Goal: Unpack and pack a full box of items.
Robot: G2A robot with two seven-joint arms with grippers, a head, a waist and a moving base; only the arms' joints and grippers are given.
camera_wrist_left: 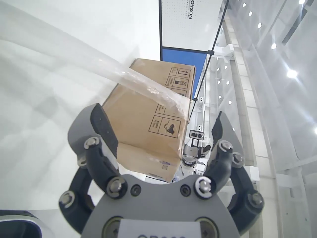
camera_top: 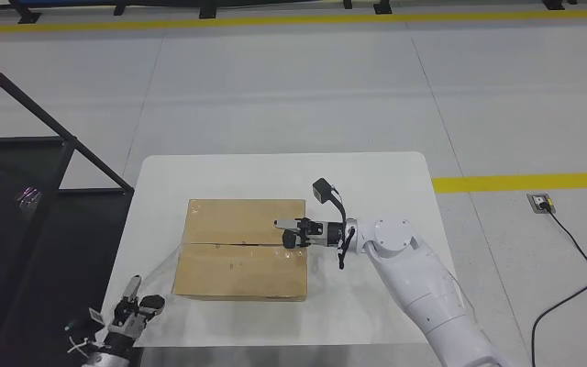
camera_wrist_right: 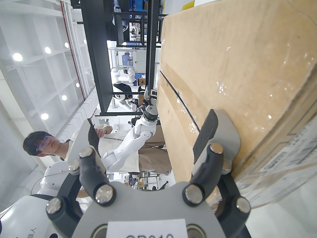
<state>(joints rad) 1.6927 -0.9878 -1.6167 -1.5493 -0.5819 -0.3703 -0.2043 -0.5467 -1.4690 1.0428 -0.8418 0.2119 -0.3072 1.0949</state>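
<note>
White round-cornered table (camera_top: 385,174) fills the middle of the frame. A closed brown cardboard box (camera_top: 243,248) sits on it, left of centre. The right arm's jaws are spread wide at the box's right edge. The left arm's jaws, lower left, gape too, holding nothing.

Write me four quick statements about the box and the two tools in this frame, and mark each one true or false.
1. The cardboard box has its top flaps shut. True.
2. The right tool is shut on a flap. False: its fingers are open, and it sits at the box's right edge by the seam between the flaps.
3. The left tool is open and apart from the box. True.
4. The box stands on the floor. False: it stands on the white table.
</note>
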